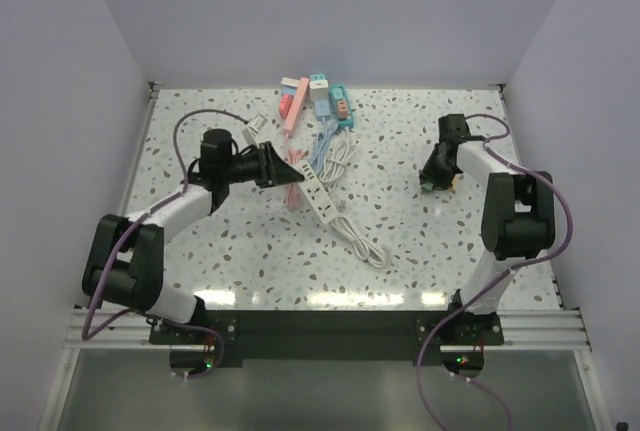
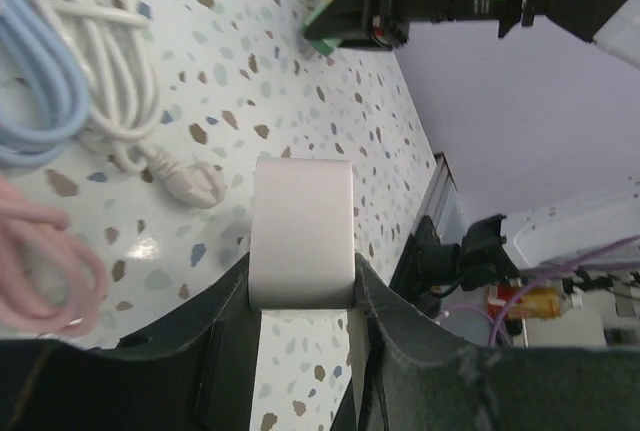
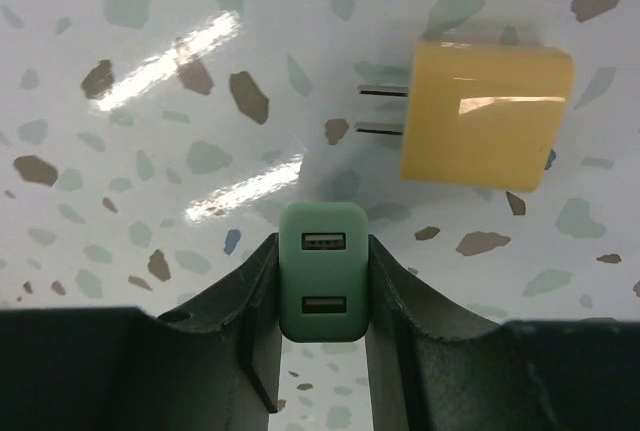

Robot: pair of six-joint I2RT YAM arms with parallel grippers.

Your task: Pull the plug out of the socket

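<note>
The left hand (image 2: pixel 300 286) is clenched on the end of the white power strip (image 2: pixel 300 221), held above the counter (image 2: pixel 250 41) with no plug visible in its sockets. The pull therefore appears done, and the white power strip (image 1: pixel 320 194) is held in that hand. The right hand (image 3: pixel 322 246) grasps a green USB charger (image 3: pixel 322 301), with a yellow charger (image 3: pixel 485 116) lying loose just ahead of it; judged outstanding: setting the held power strip and charger down.

white arms (image 1: pixel 185 206) with black joints, black end effectors (image 1: pixel 285 169) and purple cables (image 1: pixel 565 216).
</note>
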